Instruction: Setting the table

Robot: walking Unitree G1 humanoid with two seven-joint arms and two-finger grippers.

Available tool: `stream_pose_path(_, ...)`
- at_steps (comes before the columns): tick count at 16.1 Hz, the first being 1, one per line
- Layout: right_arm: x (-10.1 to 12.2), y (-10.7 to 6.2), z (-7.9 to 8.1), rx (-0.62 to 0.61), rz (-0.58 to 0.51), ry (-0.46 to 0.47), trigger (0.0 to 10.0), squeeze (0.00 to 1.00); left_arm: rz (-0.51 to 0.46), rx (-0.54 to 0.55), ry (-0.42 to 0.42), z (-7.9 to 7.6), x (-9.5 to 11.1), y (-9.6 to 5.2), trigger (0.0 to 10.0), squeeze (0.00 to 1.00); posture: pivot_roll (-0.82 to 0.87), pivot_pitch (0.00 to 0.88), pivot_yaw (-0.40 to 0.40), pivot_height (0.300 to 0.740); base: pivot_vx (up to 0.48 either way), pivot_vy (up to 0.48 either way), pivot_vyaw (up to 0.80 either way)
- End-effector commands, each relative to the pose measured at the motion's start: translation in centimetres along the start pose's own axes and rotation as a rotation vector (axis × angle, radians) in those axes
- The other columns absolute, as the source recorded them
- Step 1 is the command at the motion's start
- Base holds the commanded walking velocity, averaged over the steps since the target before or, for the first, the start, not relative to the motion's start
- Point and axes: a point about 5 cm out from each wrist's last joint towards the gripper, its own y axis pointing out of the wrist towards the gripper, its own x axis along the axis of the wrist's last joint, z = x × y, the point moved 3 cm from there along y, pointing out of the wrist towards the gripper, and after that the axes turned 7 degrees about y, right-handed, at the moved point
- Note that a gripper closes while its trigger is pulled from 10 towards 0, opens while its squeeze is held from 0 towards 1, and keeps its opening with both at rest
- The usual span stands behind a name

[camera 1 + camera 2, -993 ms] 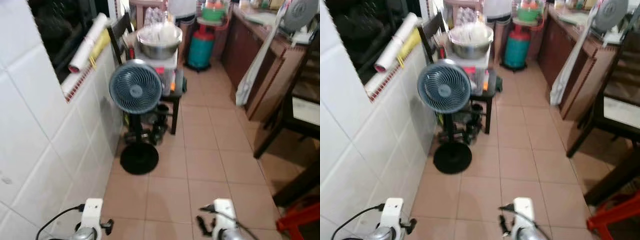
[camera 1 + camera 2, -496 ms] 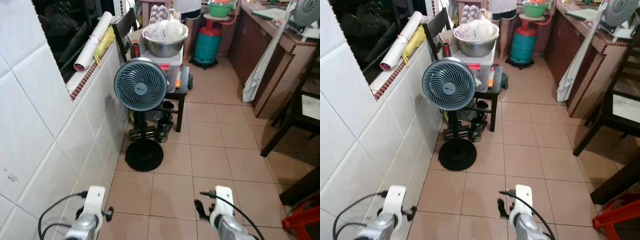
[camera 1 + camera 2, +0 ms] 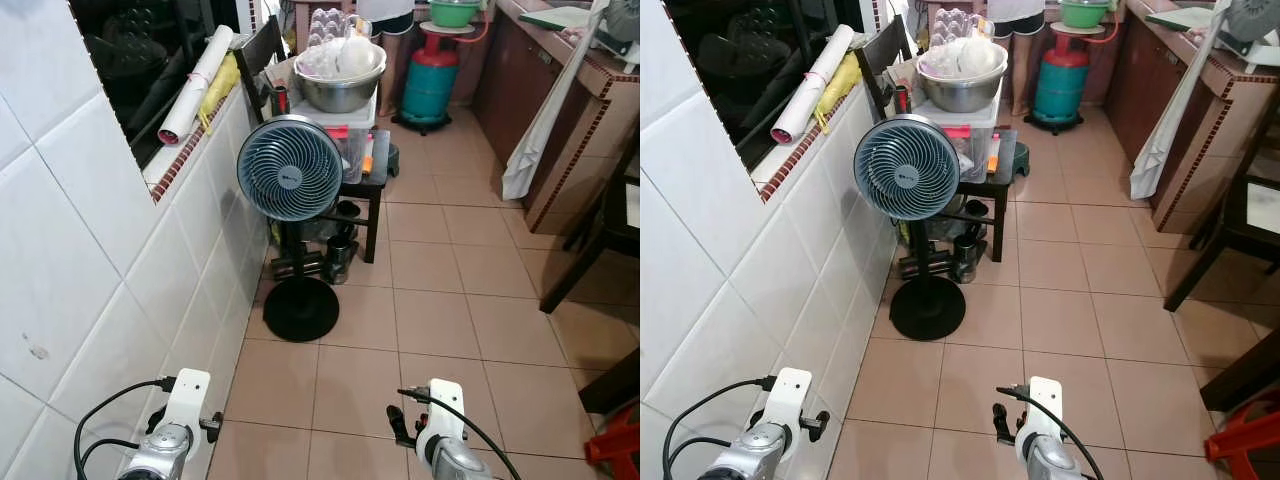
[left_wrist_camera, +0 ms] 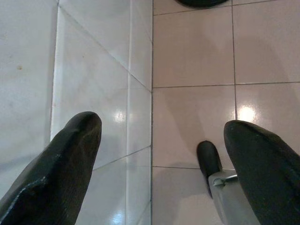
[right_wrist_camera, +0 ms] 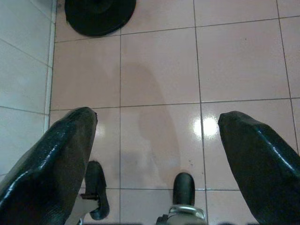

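A narrow tiled passage seen from the robot's head, with the standing fan as landmark. The fan faces the camera on a black pole rising from a round black base on the tiled floor. Just behind the fan stands a dark chair carrying a large steel bowl filled with white bags; egg trays sit behind the bowl. To the left of the fan runs a white tiled wall, its ledge holding a rolled white sheet and a yellow cloth. Far behind the fan, to its right, is a green gas cylinder, and beside that a brown worktop with a white cloth hanging over its edge. Tableware for the task cannot be made out.

Both arms hang low, well in front of the fan. The left gripper hangs over the seam of wall and floor, fingers spread apart and empty. The right gripper hangs above the floor tiles near the fan's base, fingers likewise released, grasping nothing.
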Motion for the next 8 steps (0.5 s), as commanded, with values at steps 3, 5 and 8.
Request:
stream_pose_path(3,0.42,0.04,-0.21,-0.010,-0.012,-0.046,10.0,0.00,0.006,-0.004,0.000,0.18,0.06,0.02,10.0,0.00,0.03,0.000,0.036,0.740,0.000,0.000,0.00)
stream_pose_path(5,0.42,0.03,-0.32,-0.015,-0.009,-0.050,10.0,0.00,0.008,-0.006,-0.004,0.00,-0.04,0.01,10.0,0.00,0.03,0.000,0.032,0.740,0.000,0.000,0.00)
stream_pose_path(8,0.46,0.04,-0.33,-0.017,-0.007,-0.079,10.0,0.00,0.018,-0.006,0.000,-0.30,-0.44,-0.03,10.0,0.00,0.02,0.000,0.026,0.740,0.000,0.000,0.00)
